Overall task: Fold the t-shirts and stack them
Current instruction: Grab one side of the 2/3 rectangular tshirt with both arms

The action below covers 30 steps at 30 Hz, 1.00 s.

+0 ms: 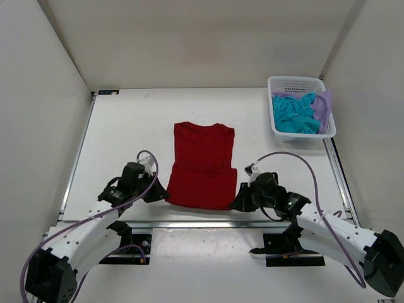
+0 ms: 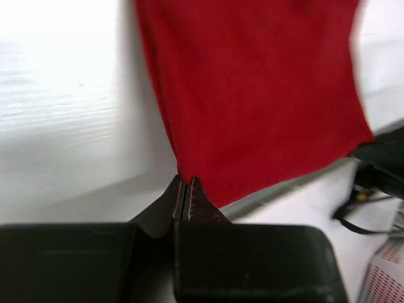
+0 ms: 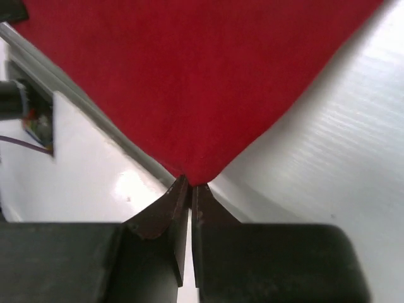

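Red t-shirt (image 1: 203, 165) lies with its far part on the table (image 1: 126, 132) and its near hem held up off it, just ahead of both grippers and spread between them. Left gripper (image 2: 185, 184) is clenched, tips pinching the near-left hem corner, with the cloth fanning ahead and to its right. Right gripper (image 3: 190, 184) is clenched too, pinching the near-right hem corner, cloth running ahead and to its left. Only the very corner tip meets the fingertips, so how much fabric is caught is hard to tell. Both wrist views cut off the shirt's far end, and the left one is blurry. Teal t-shirt (image 1: 293, 115) and lavender t-shirt (image 1: 324, 106) sit crumpled in the basket (image 1: 297, 81), far ahead-right of the right gripper, partly hidden by its wall.
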Motion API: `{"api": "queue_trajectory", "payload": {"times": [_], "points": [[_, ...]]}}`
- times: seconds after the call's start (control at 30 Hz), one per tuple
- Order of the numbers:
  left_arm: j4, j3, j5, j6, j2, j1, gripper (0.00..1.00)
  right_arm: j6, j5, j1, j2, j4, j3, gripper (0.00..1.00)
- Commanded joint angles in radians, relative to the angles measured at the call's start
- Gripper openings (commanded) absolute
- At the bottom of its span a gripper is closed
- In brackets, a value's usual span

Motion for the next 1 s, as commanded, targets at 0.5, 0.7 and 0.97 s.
{"api": "queue_trajectory", "payload": {"times": [0.5, 0.7, 0.97], "points": [[0.165, 0.844, -0.001, -0.008, 0.802, 0.213, 0.0, -0.298, -0.287, -0.518, 0.848, -0.095, 1.023, 0.0], [0.125, 1.116, -0.007, -0.043, 1.123, 0.262, 0.1, -0.306, -0.303, -0.582, 1.183, -0.205, 1.341, 0.03], [0.212, 1.133, -0.006, -0.105, 1.044, 0.276, 0.49, -0.364, -0.208, -0.542, 1.225, -0.325, 1.532, 0.47]]}}
